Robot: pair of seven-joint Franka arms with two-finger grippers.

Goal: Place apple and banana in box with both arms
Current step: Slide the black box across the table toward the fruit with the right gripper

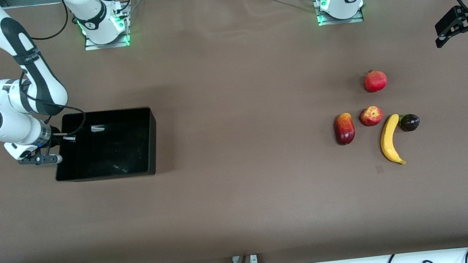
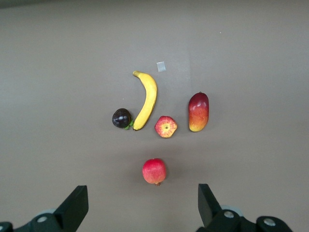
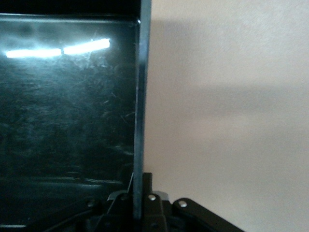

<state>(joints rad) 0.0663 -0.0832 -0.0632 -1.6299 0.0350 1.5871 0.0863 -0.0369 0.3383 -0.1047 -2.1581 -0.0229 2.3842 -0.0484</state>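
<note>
The small red-and-yellow apple (image 1: 371,116) (image 2: 165,126) lies on the table toward the left arm's end, with the long yellow banana (image 1: 390,139) (image 2: 147,99) right beside it. My left gripper (image 1: 463,40) (image 2: 143,212) hangs open and empty in the air over the table's edge at that end, apart from the fruit. The black box (image 1: 152,137) stands toward the right arm's end and nothing shows inside it. My right gripper (image 1: 57,157) (image 3: 140,193) is shut on the box's end wall (image 3: 141,96), one finger inside and one outside.
A round red fruit with a crown tip (image 1: 375,81) (image 2: 154,171) lies farther from the front camera than the apple. A dark red-and-yellow mango (image 1: 344,128) (image 2: 198,112) lies beside the apple. A dark purple fruit (image 1: 409,122) (image 2: 121,118) touches the banana.
</note>
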